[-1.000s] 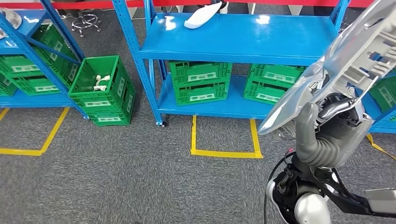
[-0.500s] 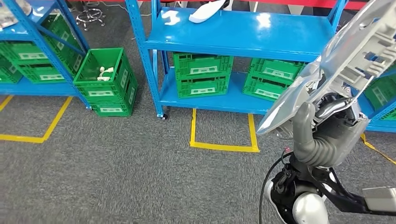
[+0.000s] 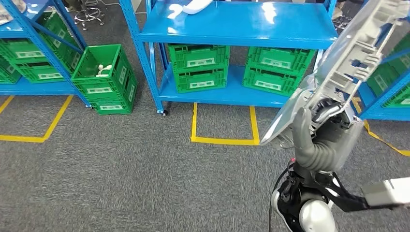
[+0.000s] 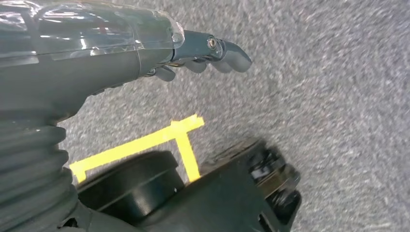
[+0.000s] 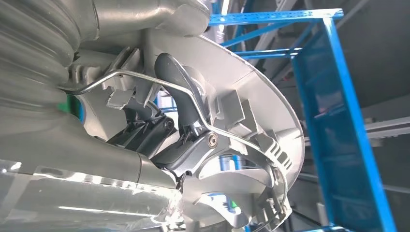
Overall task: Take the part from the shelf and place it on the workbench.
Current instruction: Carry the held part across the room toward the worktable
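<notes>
The part [image 3: 350,60] is a large silver-grey plastic shell with ribs and a wire clip on its inner face. My right hand [image 3: 320,137] grips its lower end and holds it raised at the right of the head view. Close up, the dark fingers [image 5: 180,94] curl over the part's ribbed inside [image 5: 256,130]. My left hand [image 4: 145,48] hangs over grey carpet with its fingers loosely extended and nothing in it.
A blue shelf [image 3: 237,26] stands ahead with green crates [image 3: 200,72] on its lower level and a white piece [image 3: 193,6] on top. Stacked green crates [image 3: 104,79] sit on the floor at left. Yellow tape [image 3: 225,140] marks a square on the carpet.
The whole picture has shifted: the camera moved, and the shelves now sit higher and further left. The part stays in my right hand, tilted a little more upright.
</notes>
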Controlling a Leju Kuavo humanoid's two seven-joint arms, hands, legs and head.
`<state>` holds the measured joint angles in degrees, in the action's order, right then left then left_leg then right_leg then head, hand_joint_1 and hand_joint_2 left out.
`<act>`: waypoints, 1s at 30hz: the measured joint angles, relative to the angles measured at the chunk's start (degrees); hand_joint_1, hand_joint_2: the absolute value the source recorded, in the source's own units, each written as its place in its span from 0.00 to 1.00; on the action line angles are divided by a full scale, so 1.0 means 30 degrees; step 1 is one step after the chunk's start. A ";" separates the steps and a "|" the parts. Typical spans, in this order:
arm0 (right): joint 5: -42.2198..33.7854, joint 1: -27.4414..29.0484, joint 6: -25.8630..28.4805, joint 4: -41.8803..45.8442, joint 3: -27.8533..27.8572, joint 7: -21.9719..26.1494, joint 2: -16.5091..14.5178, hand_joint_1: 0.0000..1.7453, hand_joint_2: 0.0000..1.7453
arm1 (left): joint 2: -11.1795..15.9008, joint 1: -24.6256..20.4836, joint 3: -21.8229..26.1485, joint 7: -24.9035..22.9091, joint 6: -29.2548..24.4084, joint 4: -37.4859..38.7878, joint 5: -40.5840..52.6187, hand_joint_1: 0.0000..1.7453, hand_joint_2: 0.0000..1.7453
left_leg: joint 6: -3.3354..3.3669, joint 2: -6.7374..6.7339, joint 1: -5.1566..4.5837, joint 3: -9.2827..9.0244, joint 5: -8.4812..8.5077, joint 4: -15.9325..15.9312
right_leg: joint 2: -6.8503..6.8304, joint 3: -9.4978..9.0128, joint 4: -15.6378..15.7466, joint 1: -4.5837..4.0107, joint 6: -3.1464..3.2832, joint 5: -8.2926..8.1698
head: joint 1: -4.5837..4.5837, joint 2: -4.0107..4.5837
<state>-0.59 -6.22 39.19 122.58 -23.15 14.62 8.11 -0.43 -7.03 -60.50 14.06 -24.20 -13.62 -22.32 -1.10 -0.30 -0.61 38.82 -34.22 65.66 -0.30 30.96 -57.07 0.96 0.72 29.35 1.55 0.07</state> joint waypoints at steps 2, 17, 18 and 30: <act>-0.0082 0.0122 0.0000 -0.0135 -0.0014 -0.0040 0.0002 0.88 1.00 | -0.0036 0.0007 -0.0020 0.0002 0.0002 0.0000 -0.0018 0.00 1.00 | -0.0063 0.0113 0.0056 0.0310 -0.1295 0.2307 | -0.0090 0.0584 -0.0025 -0.0122 0.0091 -0.0452 | 0.0075 0.0000; 0.0437 0.0482 0.0007 -0.0656 -0.0146 -0.0893 0.0013 0.88 1.00 | -0.0202 -0.0035 -0.0315 -0.0202 0.0073 0.0004 -0.0412 0.00 1.00 | 0.1084 0.0159 -0.0074 -0.3749 0.1419 -0.3897 | 0.0009 0.3357 -0.4326 -0.0148 -0.0910 0.1305 | -0.0190 0.0000; 0.0473 0.0487 0.0007 -0.0732 -0.0177 -0.1038 0.0016 0.88 1.00 | -0.0206 -0.0028 -0.0317 -0.0271 0.0082 0.0005 -0.0439 0.00 1.00 | 0.1090 0.0126 -0.0103 -0.3474 0.1635 -0.3872 | 0.0011 0.3346 -0.5218 -0.0149 -0.0925 0.1276 | -0.0259 0.0000; 0.1178 0.0429 0.0000 -0.1486 -0.0437 -0.1530 0.0040 0.88 1.00 | -0.0246 0.0003 -0.0337 -0.0388 0.0097 0.0007 -0.0459 0.00 1.00 | 0.0198 0.0057 -0.0210 -0.1113 0.0942 -0.1207 | -0.0102 -0.1181 0.1219 -0.0189 0.0197 -0.0099 | -0.0269 0.0000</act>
<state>2.94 -4.94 39.19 118.12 -24.46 10.03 8.23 -1.16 -7.02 -61.51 12.90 -23.91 -13.59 -23.69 -0.51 -0.13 -1.24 35.49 -31.39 62.03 -0.61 27.42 -53.41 0.39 1.31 29.06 0.74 0.07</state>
